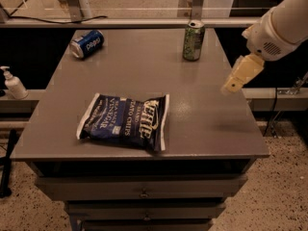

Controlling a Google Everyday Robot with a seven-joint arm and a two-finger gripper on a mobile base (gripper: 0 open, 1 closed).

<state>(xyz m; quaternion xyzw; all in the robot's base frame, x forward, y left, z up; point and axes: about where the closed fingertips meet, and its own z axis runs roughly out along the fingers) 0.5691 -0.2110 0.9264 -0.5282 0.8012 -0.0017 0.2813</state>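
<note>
Gripper hovers at right of frame over worktop edge, no contact, nothing held; we can't tell if spread or pressed together. Nearest: green soda can. Kettle chip bag centre, Pepsi can upper left.

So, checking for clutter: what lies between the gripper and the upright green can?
Only bare grey tabletop, in the camera view; the cream gripper hangs over its right edge, the green can stands farther back.

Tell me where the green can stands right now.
In the camera view the green can stands upright near the far right corner of the table; the pincer hovers over the right edge, nearer the camera, apart from it.
</note>
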